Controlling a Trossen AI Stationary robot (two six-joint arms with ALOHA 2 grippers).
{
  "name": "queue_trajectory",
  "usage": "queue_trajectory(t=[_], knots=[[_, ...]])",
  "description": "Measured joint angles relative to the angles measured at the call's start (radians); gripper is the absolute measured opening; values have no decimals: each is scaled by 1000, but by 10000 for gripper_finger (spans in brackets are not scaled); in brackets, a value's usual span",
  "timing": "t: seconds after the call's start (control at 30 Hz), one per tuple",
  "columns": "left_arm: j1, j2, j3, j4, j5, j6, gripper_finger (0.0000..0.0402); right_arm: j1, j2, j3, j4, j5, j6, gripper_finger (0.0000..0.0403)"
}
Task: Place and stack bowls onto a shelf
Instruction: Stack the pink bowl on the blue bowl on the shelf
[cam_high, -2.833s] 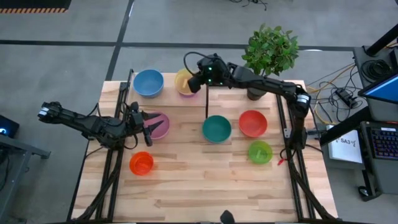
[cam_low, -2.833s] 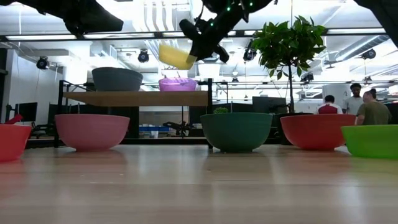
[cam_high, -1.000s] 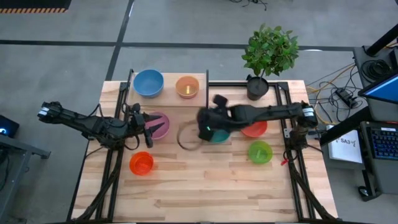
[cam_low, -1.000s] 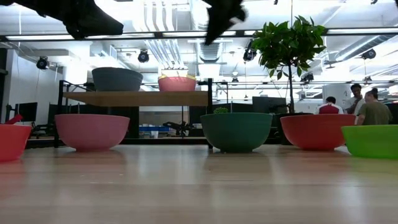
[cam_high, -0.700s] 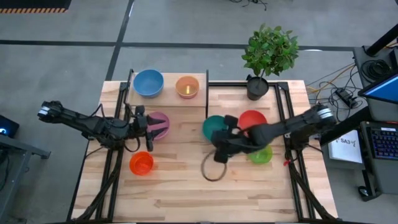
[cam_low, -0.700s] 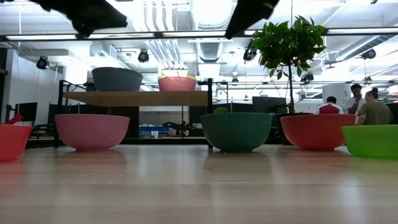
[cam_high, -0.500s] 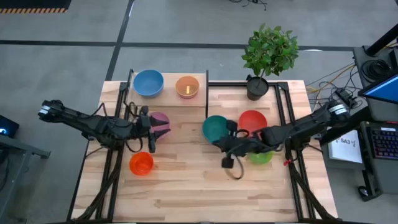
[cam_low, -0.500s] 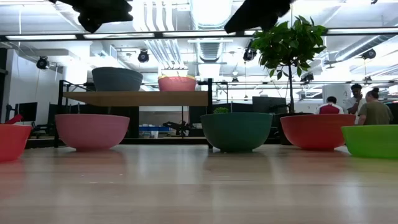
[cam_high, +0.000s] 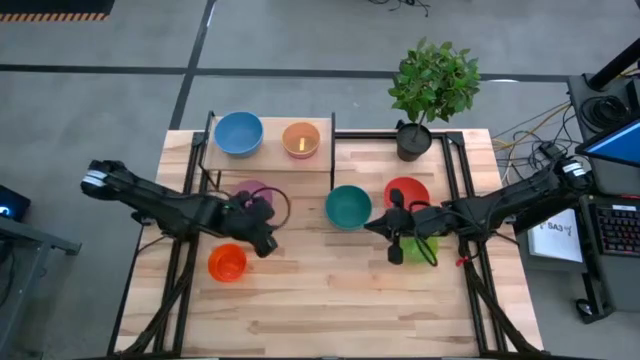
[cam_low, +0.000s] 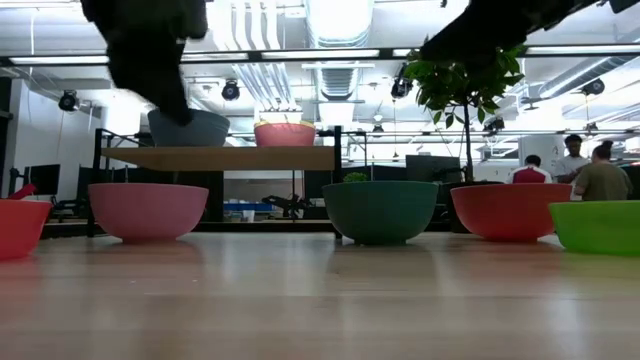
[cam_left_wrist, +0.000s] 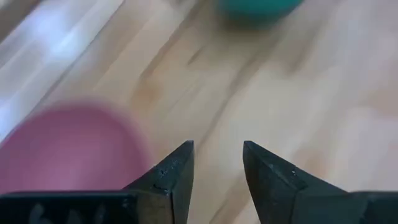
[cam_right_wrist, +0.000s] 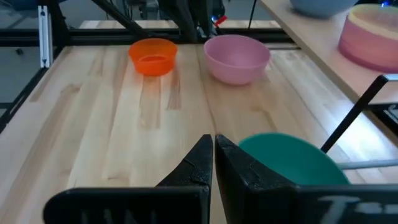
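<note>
My left gripper (cam_high: 264, 240) (cam_left_wrist: 217, 168) is open and hovers just right of the pink bowl (cam_high: 247, 194) (cam_left_wrist: 62, 152), between it and the orange bowl (cam_high: 227, 262). My right gripper (cam_high: 381, 228) (cam_right_wrist: 213, 155) is shut and empty, beside the teal bowl (cam_high: 348, 207) (cam_right_wrist: 289, 158), with its arm over the red bowl (cam_high: 405, 190) and green bowl (cam_high: 421, 246). On the shelf (cam_high: 268, 157) (cam_low: 225, 158) stand the blue bowl (cam_high: 238, 133) and a yellow bowl nested in a pinkish-purple one (cam_high: 301, 139) (cam_low: 285, 133). All bowls rest on their bases.
A potted plant (cam_high: 432, 85) stands at the table's far right corner. The shelf's black uprights (cam_high: 332, 160) rise near the teal bowl. Bare wood lies along the near half of the table (cam_high: 330, 310). People sit in the room behind (cam_low: 598, 175).
My right gripper has drawn back from the table's middle toward the right edge, past the teal bowl. My left gripper has moved right and toward the near edge, past the pink bowl, and has come lower. No bowl has moved in the last second.
</note>
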Motion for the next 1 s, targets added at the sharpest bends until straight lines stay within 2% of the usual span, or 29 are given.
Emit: queue_trajectory(t=[0.17,0.3,0.47,0.6,0.83,1.0], knots=[[48,165,117,-311,49,-187,96,0,-23,-19,-1,-2,-16,9],[82,238,160,-334,83,-176,78,0,-13,-19,-5,-10,-26,9],[110,276,187,-331,100,-142,77,4,-5,-20,-10,-69,-26,9],[127,272,191,-330,110,-158,98,13,-2,-20,-9,-80,-31,9],[138,282,157,-325,118,-173,161,14,-1,-20,-9,-80,-51,9],[143,324,138,-291,105,-177,170,14,-1,-20,-8,-80,-52,9]])
